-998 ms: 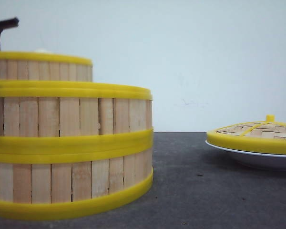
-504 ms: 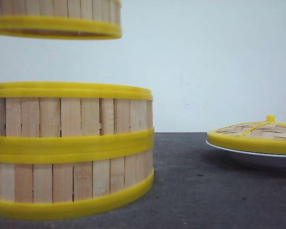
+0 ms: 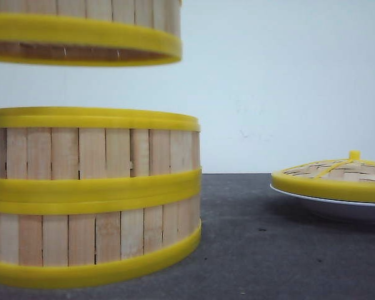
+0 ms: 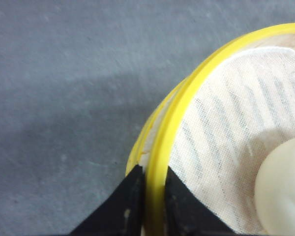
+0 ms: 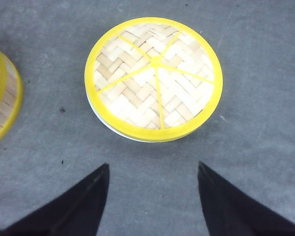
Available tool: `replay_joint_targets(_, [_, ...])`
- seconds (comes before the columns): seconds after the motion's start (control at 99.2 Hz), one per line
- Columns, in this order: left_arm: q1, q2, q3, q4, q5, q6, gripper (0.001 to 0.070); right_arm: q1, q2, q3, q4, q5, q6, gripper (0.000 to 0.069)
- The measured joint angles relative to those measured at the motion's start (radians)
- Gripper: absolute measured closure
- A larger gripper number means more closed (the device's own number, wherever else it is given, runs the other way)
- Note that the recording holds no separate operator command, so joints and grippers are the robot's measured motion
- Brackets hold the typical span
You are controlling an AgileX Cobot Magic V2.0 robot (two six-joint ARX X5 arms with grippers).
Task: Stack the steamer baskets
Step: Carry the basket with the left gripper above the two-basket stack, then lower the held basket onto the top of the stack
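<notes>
Pale-slatted, yellow-rimmed steamer baskets [image 3: 90, 194], a herringbone-woven yellow-ribbed lid [image 5: 154, 77], a white plate [image 3: 337, 206], a dark grey table [image 3: 269, 250].

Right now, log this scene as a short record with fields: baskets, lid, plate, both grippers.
stack: two steamer baskets, one on the other, on the grey table
raised basket: third steamer basket in the air above the stack, not touching it
contents: white cloth liner and a pale bun in the raised basket
left gripper: shut on the raised basket's yellow rim
right gripper: open, empty, above the lid
lid: rests on the white plate, right of the stack
</notes>
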Motion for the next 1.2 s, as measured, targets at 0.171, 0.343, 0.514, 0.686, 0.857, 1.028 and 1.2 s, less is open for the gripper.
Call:
replay_joint_targets(0.171, [-0.019, 0.017, -0.048, 0.038, -0.001, -0.003, 0.0686, 0.0, 0.0, 0.0, 0.0, 0.0, 0.0, 0.0348])
replay_joint_targets(0.343, [-0.033, 0.044, -0.048, 0.068, -0.001, -0.003, 0.0686, 0.0, 0.0, 0.0, 0.0, 0.0, 0.0, 0.0348])
replay_joint_targets(0.514, [-0.042, 0.091, -0.048, 0.088, -0.001, -0.003, 0.0686, 0.0, 0.0, 0.0, 0.0, 0.0, 0.0, 0.0348])
replay_joint_targets(0.686, [-0.042, 0.121, -0.048, 0.123, -0.001, -0.003, 0.0686, 0.0, 0.0, 0.0, 0.0, 0.0, 0.0, 0.0348])
replay_joint_targets(0.857, [-0.043, 0.138, -0.048, 0.127, -0.001, -0.004, 0.0686, 0.0, 0.0, 0.0, 0.0, 0.0, 0.0, 0.0348])
replay_joint_targets(1.028, [-0.043, 0.151, -0.048, 0.125, 0.0, -0.006, 0.0686, 0.0, 0.0, 0.0, 0.0, 0.0, 0.0, 0.0348])
replay_joint_targets(1.2, [-0.044, 0.153, -0.048, 0.121, -0.017, -0.007, 0.0686, 0.0, 0.0, 0.0, 0.0, 0.0, 0.0, 0.0348])
